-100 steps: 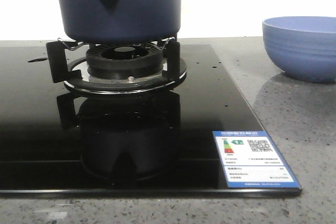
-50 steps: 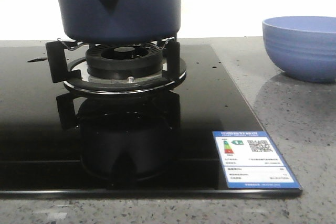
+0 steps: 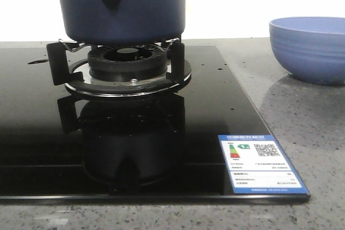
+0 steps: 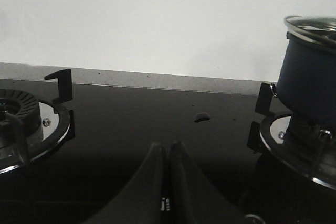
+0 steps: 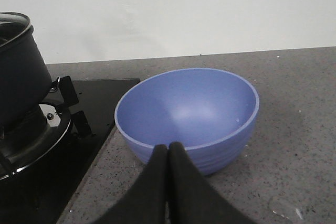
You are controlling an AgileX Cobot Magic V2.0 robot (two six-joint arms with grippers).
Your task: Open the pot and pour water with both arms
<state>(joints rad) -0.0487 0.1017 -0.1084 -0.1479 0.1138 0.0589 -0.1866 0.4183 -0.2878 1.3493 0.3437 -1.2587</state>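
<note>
Your pot [image 3: 121,6] sits on the right-hand burner [image 3: 128,63] of the black glass hob [image 3: 161,133], resting on the black pan supports, handle turned toward the front camera and a bit to the left. From the left wrist view the pot [image 4: 310,77] shows a metal-rimmed glass lid [image 4: 312,27] on top, so it's not opened yet.

Your left tool [image 4: 167,148] is clenched, fingers pressed together with nothing between them, low over the hob between the two burners, well apart from the pot. A second burner [image 4: 21,119] sits on its other side, bare.

Your right tool [image 5: 168,148] is clenched too, empty, fingers touching, hanging just in front of the periwinkle bowl [image 5: 186,116].

That bowl [image 3: 310,49] stands on the grey speckled bench [image 3: 307,127] to the right of the hob, apart from the pot. It looks dry inside. An energy label sticker [image 3: 261,162] is stuck at the hob's near right corner.
</note>
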